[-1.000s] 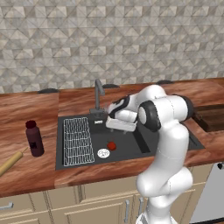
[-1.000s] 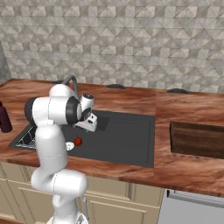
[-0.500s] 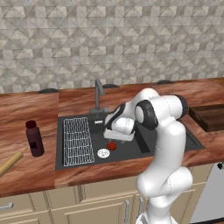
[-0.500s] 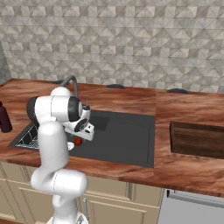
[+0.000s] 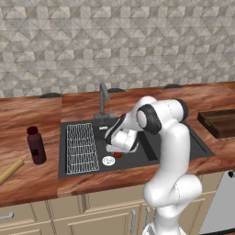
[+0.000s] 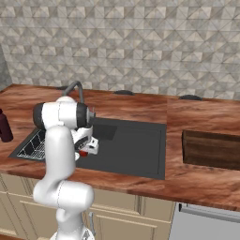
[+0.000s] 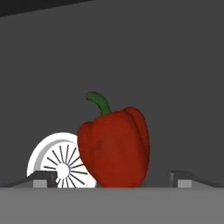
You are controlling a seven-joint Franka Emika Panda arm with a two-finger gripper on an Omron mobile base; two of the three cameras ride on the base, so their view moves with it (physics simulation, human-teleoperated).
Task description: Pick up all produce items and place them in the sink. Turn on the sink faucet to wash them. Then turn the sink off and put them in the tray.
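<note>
Kitchen with a grey patterned tile wall and a reddish wood table (image 5: 27,119), going left to right in the left base view: tan rolling pin (image 5: 11,170) at the edge, dark maroon bottle (image 5: 36,145), then the black sink (image 5: 151,151) with its white wire rack (image 5: 82,147), and the dark tray (image 5: 220,123) off at 3 o'clock.

The jaws (image 7: 112,178) are spread as wide as they go, holding nothing, down low in the basin with the red pepper (image 7: 114,148) sitting right between them. Looks like the pickup after washing. I'd get a bit lower and close around the fat middle, not the stem.

It's a glossy red bell pepper with a curved green stem, standing on the sink floor just behind and to the right of the round drain (image 7: 57,162), roughly below the faucet (image 5: 103,98).
</note>
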